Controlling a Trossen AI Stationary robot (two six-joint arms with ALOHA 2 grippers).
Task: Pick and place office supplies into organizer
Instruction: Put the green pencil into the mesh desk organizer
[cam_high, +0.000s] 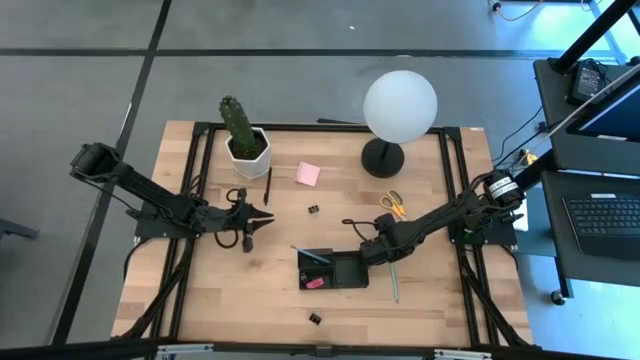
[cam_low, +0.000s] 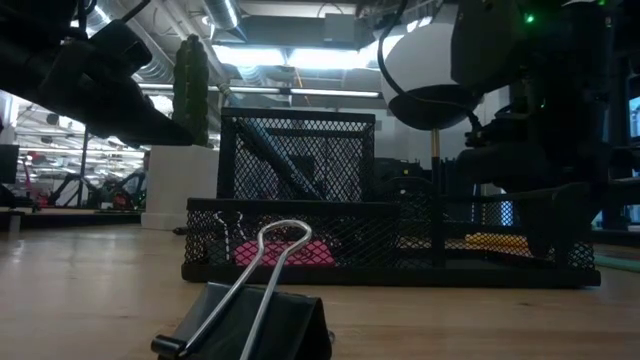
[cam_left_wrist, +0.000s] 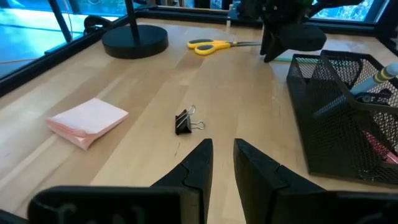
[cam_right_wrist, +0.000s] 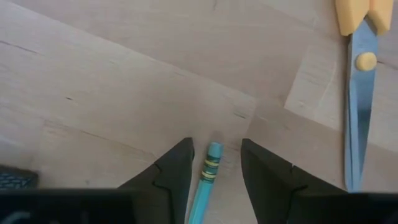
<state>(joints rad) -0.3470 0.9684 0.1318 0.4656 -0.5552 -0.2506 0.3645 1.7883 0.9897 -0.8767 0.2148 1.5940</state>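
Observation:
The black mesh organizer (cam_high: 345, 270) sits near the table's front middle and holds a pen and a pink-red eraser (cam_high: 314, 283). My right gripper (cam_high: 377, 247) is at the organizer's right end. It is open, with its fingers on either side of the thin turquoise pencil (cam_right_wrist: 210, 163), which lies flat on the table (cam_high: 393, 280). My left gripper (cam_high: 264, 216) hovers left of centre, open by a narrow gap (cam_left_wrist: 222, 158), pointing toward a binder clip (cam_left_wrist: 187, 121). The pink sticky-note pad (cam_high: 308, 174), yellow-handled scissors (cam_high: 392, 203), a black pen (cam_high: 268, 185) and a second clip (cam_high: 315, 318) lie loose.
A potted cactus (cam_high: 243, 135) stands at the far left and a white globe lamp (cam_high: 400, 100) with a round black base (cam_high: 382, 157) at the far middle. The scissors (cam_right_wrist: 357, 93) lie close beside my right gripper. A desk with a keyboard stands off the table's right edge.

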